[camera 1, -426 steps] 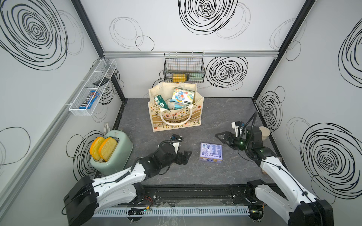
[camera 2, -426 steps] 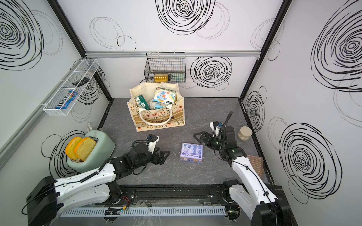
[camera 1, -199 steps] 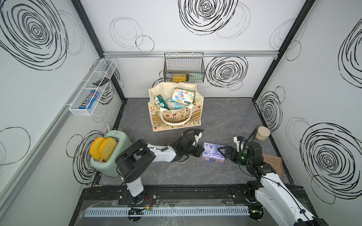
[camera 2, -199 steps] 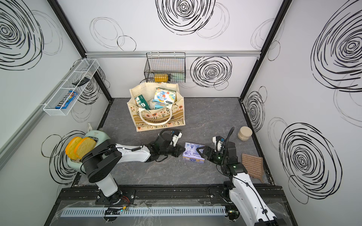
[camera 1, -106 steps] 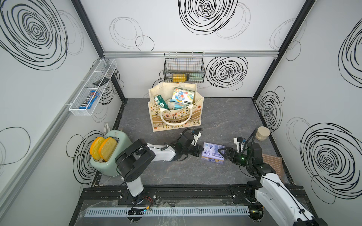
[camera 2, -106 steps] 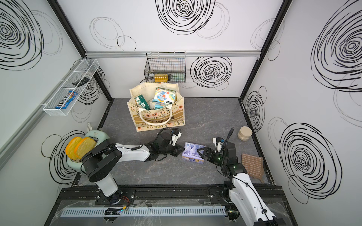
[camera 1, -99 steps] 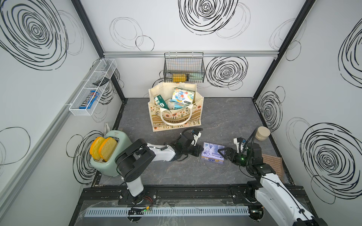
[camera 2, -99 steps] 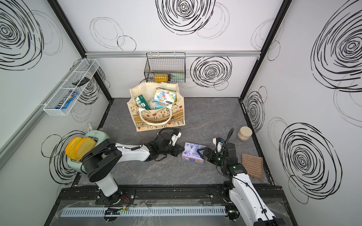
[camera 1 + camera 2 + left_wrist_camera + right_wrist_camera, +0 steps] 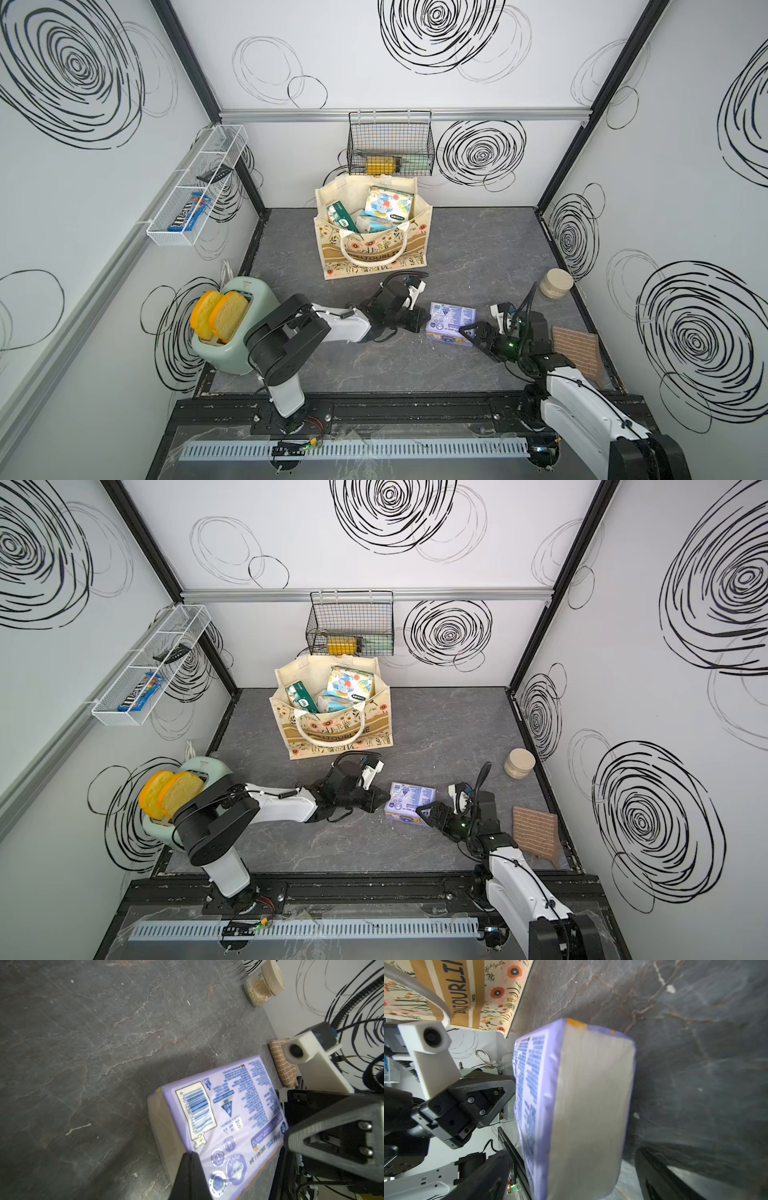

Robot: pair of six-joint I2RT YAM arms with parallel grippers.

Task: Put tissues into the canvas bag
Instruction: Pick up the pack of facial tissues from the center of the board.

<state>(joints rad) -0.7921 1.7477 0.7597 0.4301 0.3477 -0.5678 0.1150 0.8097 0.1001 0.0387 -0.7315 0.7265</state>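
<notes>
The left fingers are pressed together, their tips against one end of the purple tissue pack. The right fingers stand wide, one on either side of its opposite end. The pack lies on the table, apart from the canvas bag, which holds several other tissue packs.

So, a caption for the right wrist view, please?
Open right gripper around the purple pack, shut left gripper at its far side.
</notes>
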